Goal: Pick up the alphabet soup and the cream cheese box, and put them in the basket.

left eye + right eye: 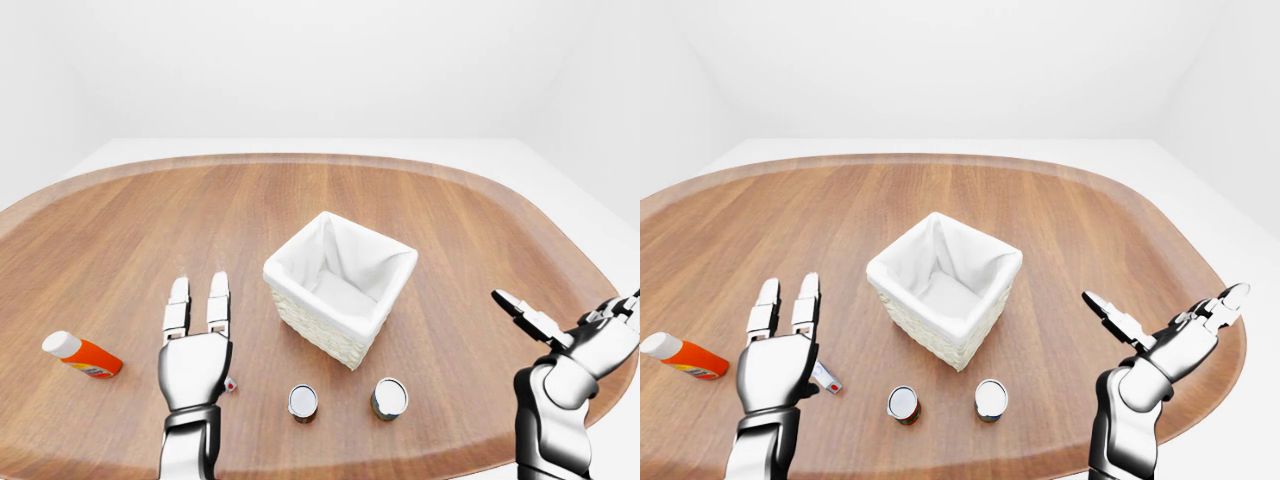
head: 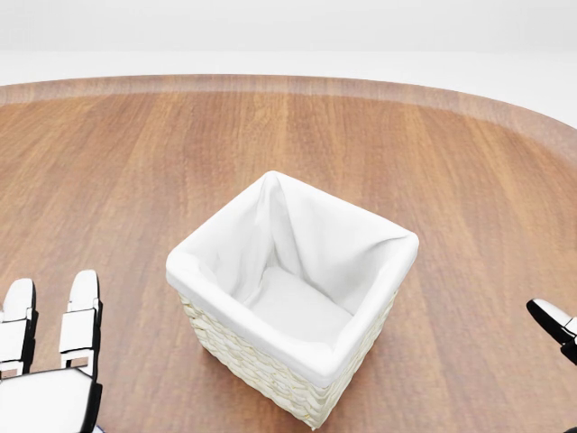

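Observation:
The white-lined wicker basket (image 1: 340, 285) stands in the middle of the wooden table, and it looks empty in the head view (image 2: 293, 298). Below it in the left-eye view stand two cans seen from above, one with a reddish side (image 1: 903, 403) and one darker (image 1: 991, 398). I cannot tell which is the alphabet soup. My left hand (image 1: 198, 300) hovers open, fingers straight, left of the cans. A small white-and-red thing (image 1: 826, 378) peeks out beneath it, mostly hidden. My right hand (image 1: 1165, 320) is open at the lower right, holding nothing.
An orange bottle with a white cap (image 1: 82, 355) lies at the far left of the table (image 1: 120, 230). The table's rounded edge runs close behind my right hand. White floor and walls surround the table.

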Motion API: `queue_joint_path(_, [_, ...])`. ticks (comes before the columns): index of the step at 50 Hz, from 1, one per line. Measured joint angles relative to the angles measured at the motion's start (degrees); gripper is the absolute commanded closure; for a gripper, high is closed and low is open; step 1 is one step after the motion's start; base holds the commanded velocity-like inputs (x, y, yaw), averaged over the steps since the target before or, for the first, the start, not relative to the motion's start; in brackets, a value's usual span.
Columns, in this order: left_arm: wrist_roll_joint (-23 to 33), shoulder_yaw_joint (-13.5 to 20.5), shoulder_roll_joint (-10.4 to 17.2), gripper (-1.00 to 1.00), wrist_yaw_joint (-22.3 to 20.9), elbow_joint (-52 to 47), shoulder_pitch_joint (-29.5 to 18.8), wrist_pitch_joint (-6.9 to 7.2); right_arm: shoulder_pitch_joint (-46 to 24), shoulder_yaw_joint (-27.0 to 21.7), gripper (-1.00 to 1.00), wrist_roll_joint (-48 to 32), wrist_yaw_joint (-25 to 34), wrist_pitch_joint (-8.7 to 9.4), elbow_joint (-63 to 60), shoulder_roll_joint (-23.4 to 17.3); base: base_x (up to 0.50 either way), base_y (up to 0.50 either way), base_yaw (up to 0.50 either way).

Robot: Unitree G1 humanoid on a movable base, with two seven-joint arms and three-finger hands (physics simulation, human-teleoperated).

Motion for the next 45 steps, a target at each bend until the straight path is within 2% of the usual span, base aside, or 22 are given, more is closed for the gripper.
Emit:
queue_joint_path(31, [-1.0, 1.1, 2.1, -1.0, 6.9, 13.9, 1.1, 0.0, 0.0, -0.1, -1.0, -0.1, 0.0, 0.05, -0.1, 0.1, 0.0, 0.0, 0.0])
queue_joint_path(45, [-0.9, 0.5, 3.5, -1.0, 11.6, 22.4, -1.1, 0.0, 0.0, 0.0, -1.0, -0.1, 0.0, -0.06, 0.0, 0.1, 0.0, 0.0, 0.0])
